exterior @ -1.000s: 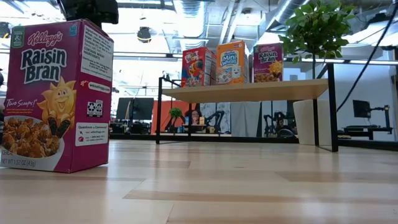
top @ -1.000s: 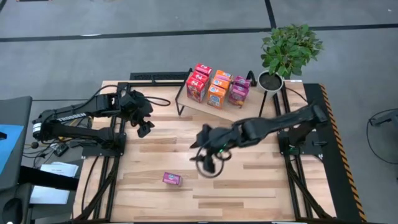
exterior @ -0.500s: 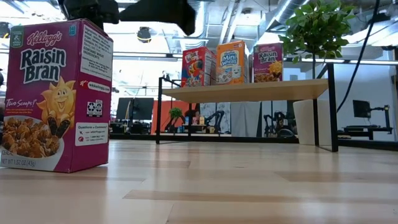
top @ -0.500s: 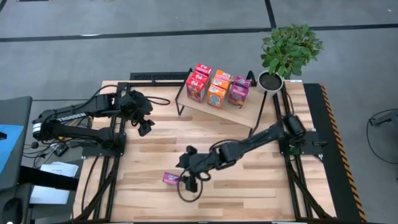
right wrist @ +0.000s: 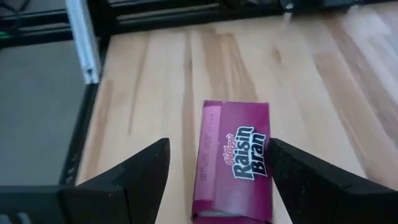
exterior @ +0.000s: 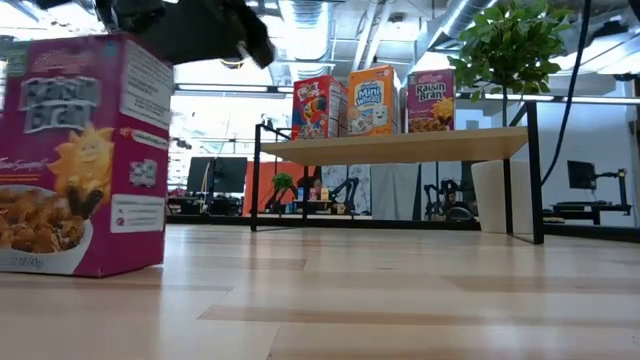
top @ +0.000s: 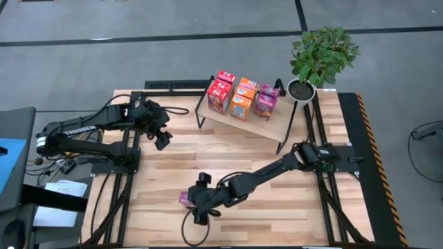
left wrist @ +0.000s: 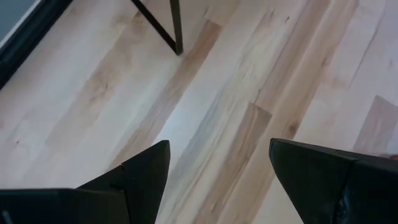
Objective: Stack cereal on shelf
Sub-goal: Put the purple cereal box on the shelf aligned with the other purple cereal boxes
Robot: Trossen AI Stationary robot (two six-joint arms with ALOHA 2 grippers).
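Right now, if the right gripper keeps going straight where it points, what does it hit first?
Most likely the magenta Raisin Bran box, which sits between the right gripper's open fingers.

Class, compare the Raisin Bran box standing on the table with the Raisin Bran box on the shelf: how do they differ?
The table box stands alone; the shelf box stands in a row of cereal. The right hand hangs open over the table box; none is near the shelf box. Both are upright and magenta.
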